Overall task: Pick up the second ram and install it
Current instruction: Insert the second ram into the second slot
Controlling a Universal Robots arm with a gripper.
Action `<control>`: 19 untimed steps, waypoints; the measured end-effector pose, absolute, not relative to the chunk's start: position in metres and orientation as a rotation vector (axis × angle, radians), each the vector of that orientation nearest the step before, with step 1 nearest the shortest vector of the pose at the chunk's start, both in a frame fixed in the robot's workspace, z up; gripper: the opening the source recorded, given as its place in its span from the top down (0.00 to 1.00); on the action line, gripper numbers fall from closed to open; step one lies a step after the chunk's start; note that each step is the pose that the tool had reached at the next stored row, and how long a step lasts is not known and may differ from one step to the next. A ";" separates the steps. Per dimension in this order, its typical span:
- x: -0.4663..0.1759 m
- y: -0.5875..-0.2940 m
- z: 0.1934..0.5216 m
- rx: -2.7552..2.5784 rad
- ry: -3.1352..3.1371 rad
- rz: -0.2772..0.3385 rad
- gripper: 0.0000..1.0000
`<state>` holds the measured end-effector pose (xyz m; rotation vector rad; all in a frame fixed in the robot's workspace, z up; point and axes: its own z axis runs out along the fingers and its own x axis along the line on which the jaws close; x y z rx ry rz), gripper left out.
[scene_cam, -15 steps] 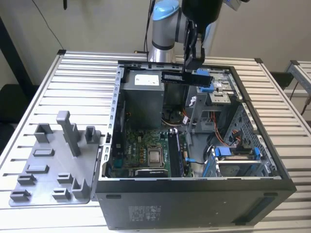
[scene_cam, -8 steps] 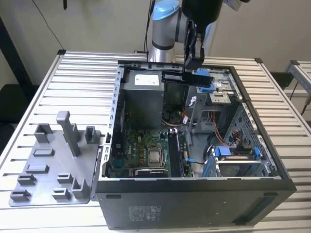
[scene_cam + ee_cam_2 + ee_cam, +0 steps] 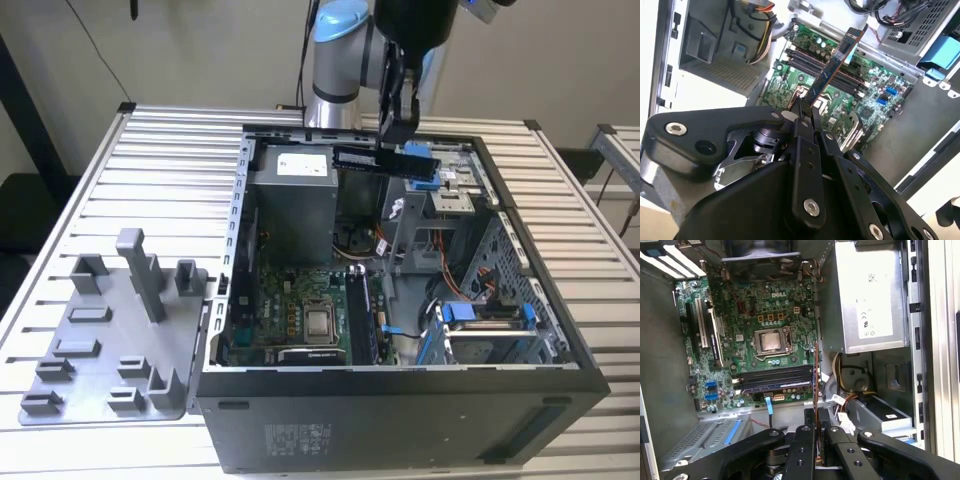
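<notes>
Dark and chip-studded, the second ram (image 3: 360,158) is clamped in the gripper (image 3: 393,132). Its fingers (image 3: 800,117) are pressed against the stick's two flat faces near its middle, and the rest juts out past them in the second wrist view. The stick hangs in the air above the open PC case (image 3: 400,390), over the case's far part, well clear of the board below. In the first wrist view it shows edge-on (image 3: 816,371) just off the end of the row of memory slots (image 3: 775,379).

The case lies on its side with its panel off. It holds a green motherboard (image 3: 295,305) with a bare metal CPU socket (image 3: 320,322), a grey power supply (image 3: 293,190) at the far end, a bundle of coloured wires (image 3: 840,372) beside the supply, and metal drive cages with blue clips (image 3: 480,315) toward the exterior view's right.

The case sits on a slatted metal table (image 3: 100,170). Just beside it, on the exterior view's left, is a grey plastic holder (image 3: 110,340) with upright pegs.
</notes>
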<state>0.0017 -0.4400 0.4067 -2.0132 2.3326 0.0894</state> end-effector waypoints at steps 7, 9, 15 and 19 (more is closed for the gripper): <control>0.002 -0.440 0.407 -1.957 2.378 0.087 0.86; 0.002 -0.440 0.407 -1.937 2.394 0.086 0.86; 0.002 -0.440 0.406 -1.875 2.441 0.084 0.86; 0.002 -0.440 0.406 -1.835 2.470 0.083 0.86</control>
